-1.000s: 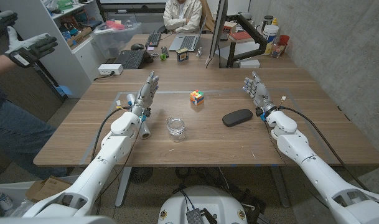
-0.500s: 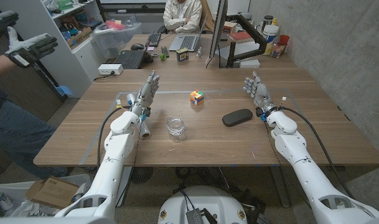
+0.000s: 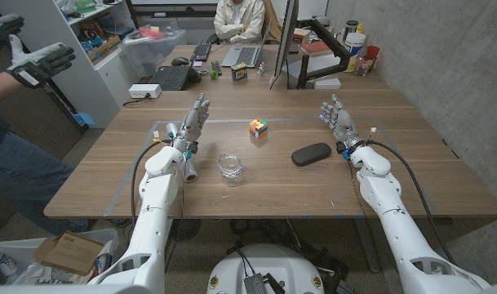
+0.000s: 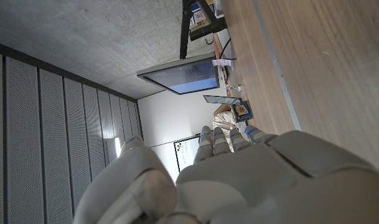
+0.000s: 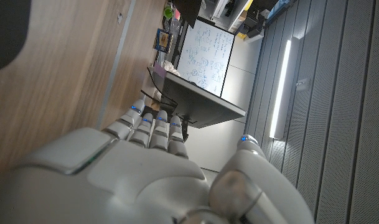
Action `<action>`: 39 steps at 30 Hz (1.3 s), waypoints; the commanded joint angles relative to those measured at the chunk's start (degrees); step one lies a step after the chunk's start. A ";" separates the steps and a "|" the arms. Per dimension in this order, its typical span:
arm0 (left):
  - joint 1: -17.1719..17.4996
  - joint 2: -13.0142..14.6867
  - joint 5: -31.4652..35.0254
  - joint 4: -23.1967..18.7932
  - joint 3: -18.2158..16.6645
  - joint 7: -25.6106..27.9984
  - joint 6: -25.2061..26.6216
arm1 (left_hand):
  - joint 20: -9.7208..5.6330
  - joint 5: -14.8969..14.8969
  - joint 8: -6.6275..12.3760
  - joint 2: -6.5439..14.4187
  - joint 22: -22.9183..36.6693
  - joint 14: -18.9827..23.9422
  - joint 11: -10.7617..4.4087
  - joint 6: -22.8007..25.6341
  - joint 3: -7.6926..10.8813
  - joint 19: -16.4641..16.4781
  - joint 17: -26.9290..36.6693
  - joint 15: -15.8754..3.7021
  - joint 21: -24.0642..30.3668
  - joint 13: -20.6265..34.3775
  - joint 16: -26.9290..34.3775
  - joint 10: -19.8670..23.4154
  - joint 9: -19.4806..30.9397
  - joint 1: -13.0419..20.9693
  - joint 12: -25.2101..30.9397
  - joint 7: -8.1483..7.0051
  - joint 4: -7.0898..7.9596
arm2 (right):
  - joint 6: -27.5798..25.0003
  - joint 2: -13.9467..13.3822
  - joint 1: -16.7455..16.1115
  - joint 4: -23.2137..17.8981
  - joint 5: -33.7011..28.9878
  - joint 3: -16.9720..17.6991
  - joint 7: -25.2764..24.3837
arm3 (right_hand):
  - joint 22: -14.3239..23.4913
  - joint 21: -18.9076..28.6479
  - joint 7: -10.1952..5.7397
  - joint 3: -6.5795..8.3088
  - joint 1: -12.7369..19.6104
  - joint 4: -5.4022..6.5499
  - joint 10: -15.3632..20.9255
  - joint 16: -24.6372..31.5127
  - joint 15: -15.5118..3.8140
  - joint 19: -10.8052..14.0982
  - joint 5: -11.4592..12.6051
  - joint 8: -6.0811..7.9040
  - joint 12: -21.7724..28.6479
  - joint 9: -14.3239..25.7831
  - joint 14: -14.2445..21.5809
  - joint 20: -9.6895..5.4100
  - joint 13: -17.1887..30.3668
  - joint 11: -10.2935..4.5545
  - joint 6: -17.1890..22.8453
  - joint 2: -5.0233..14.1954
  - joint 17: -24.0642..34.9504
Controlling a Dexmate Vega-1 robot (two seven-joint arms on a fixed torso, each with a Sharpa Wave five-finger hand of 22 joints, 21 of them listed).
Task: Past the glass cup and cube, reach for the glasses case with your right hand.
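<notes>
We find the task barely begun: the right hand [image 3: 336,117] stands over the right part of the desk [image 3: 428,175], holding nothing, and no contact with the glasses case [image 3: 311,153] is made. Its fingers [image 3: 333,109] are extended and only slightly apart, pointing toward the far edge; the right wrist view shows them [image 5: 153,129] straight and side by side, with the thumb set off from the rest. The glasses case, a dark oval, lies flat near the middle of the desk, somewhat toward its right edge. We place it just beside the right hand, on the side toward the desk's centre and a little nearer the front edge than the fingertips, apart from them. The cube [image 3: 258,127] sits toward the far side of the centre, and the glass cup [image 3: 230,169] stands nearer the front edge; both lie beyond the case as seen from the right hand. The left hand [image 3: 191,124] stands over the left part of the desk, fingers likewise extended and empty. In our judgement the whole reach remains: the right hand must turn inward and come down onto the case, then close on it.
</notes>
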 commanded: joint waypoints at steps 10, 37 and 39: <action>-0.30 -2.31 3.74 -1.08 -2.20 -1.89 1.19 | -2.69 0.15 0.21 0.40 0.17 -0.67 -0.16 0.17 -0.22 -1.43 0.17 0.25 0.17 0.17 0.41 -0.53 0.31 0.69 0.39 0.10 0.17 | 2.08 1.98 0.49 1.15 -2.82 3.03 3.48 | 0.17 -0.44 -0.49 0.12 0.67 -0.21 0.80 0.52 -0.23 1.15 0.34 0.32 0.61 0.14 0.98 0.41 0.07 -0.21 0.33 0.26 0.27; 0.25 -2.51 4.89 -2.73 -1.44 -2.84 2.17 | -2.14 0.05 0.26 0.68 0.19 -0.71 -0.23 0.27 -0.44 -1.56 0.19 0.32 0.20 0.18 0.44 -0.48 0.31 0.84 0.43 -0.04 0.20 | 7.99 1.93 0.46 2.10 -2.93 3.73 6.17 | 0.24 -0.74 -1.30 -1.19 -1.84 0.97 2.15 1.28 -0.69 3.87 0.47 -0.05 0.95 0.18 3.83 0.14 0.13 -0.79 -0.77 0.52 0.61; 0.36 -2.28 5.11 -2.81 -1.25 -3.07 2.52 | -2.09 0.04 0.26 0.69 0.19 -0.72 -0.21 0.25 -0.45 -1.56 0.19 0.32 0.21 0.18 0.44 -0.52 0.31 0.85 0.42 0.00 0.20 | 8.29 1.87 0.56 2.29 -2.89 3.68 6.45 | 0.25 -0.80 -1.65 -1.29 -2.05 1.08 2.28 1.24 -0.70 3.94 0.50 0.00 0.99 0.18 3.82 0.15 0.13 -0.82 -0.70 0.55 0.62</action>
